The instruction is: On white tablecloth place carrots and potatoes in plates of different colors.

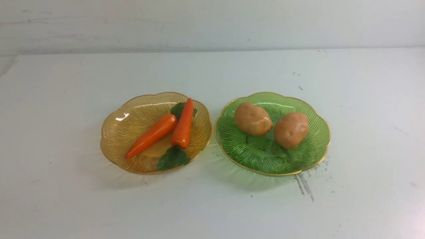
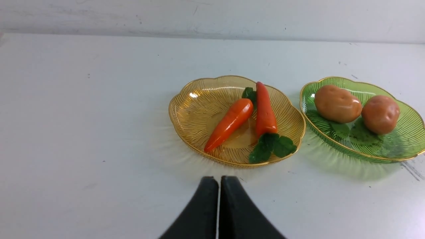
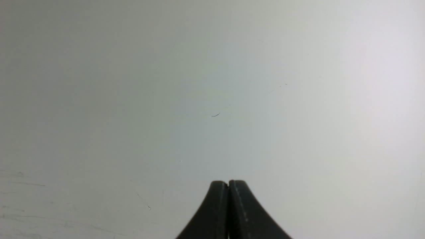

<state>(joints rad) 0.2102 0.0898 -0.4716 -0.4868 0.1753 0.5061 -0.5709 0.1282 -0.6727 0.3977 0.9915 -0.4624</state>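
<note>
1. Both glossy orange toy carrots [image 2: 229,123] sit in the ribbed amber plastic plate [image 2: 192,113], just ahead of the left gripper [image 2: 219,181], pinched closed, empty.
2. Lumpy tan toy potatoes [image 2: 337,103] are in the green ribbed plate [image 2: 406,139] beside it.
3. Right gripper [image 3: 228,184] is closed too, facing the bare white wall.

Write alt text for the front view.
Two ribbed plates sit side by side on a white tablecloth: an amber plate on the left holds two carrots, and a green plate on the right holds two potatoes. No arm is in view.
</note>
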